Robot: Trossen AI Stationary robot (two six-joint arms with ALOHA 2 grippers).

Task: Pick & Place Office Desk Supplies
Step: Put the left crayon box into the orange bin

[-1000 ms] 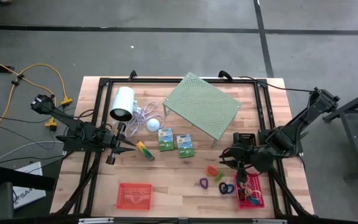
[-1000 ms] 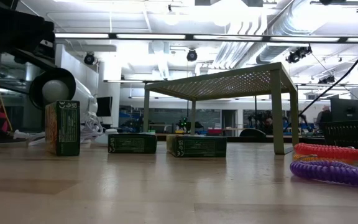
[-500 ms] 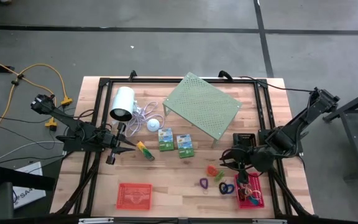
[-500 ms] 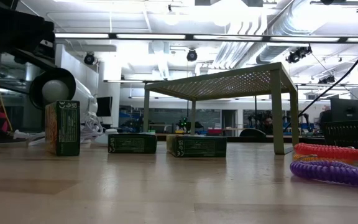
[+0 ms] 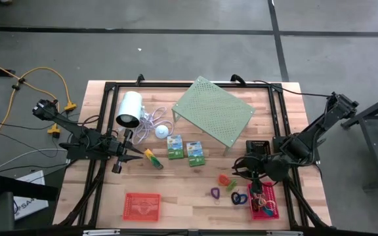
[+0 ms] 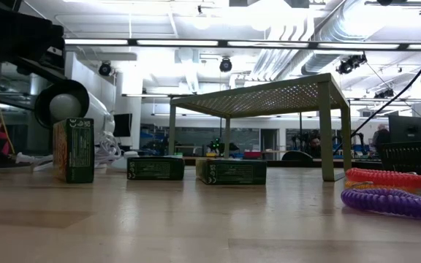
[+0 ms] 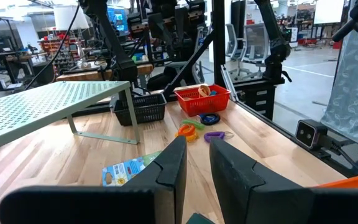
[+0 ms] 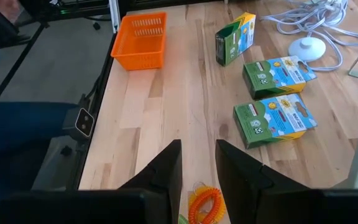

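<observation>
- Two tools are in view, one at each side of the table (image 5: 104, 196), and neither holds anything.
- The left tool (image 5: 135, 156) hangs near the table's left edge, its fingers a narrow slit apart with nothing between them; its tips are just beside the yellow-green box (image 5: 153, 158).
- The right tool (image 5: 239, 168) is toward the table's right edge, beside the black basket (image 5: 258, 145). Its fingers are also only a little apart and empty, and they sit over the orange coil (image 5: 224, 178) without visibly touching it.
- Six coiled loops lie close together near the right end of the table's near edge: the orange coil, a yellow coil, a green coil (image 5: 233, 186), a purple coil (image 5: 214, 193), a blue coil (image 5: 239, 197) and a black coil.
- The pink basket (image 5: 271, 196) stands in the near right corner, just beside the blue coil — small colourful items lie in it, too small to name.
- The red basket (image 5: 142, 205) sits at the near edge, left of the middle, well apart from the coils.
- Two green-white boxes lie flat side by side at the table's middle: the left box (image 5: 174, 147) and the right box (image 5: 196, 152), close together, between the yellow-green box and the coils.
- A pale green perforated shelf (image 5: 212, 111) stands on its legs toward the far edge, behind the two boxes.
- A white cylinder (image 5: 129, 109) lies toward the far left corner, with its cord (image 5: 151, 120) looped beside it and a small white disc (image 5: 161, 132) near the left box.
</observation>
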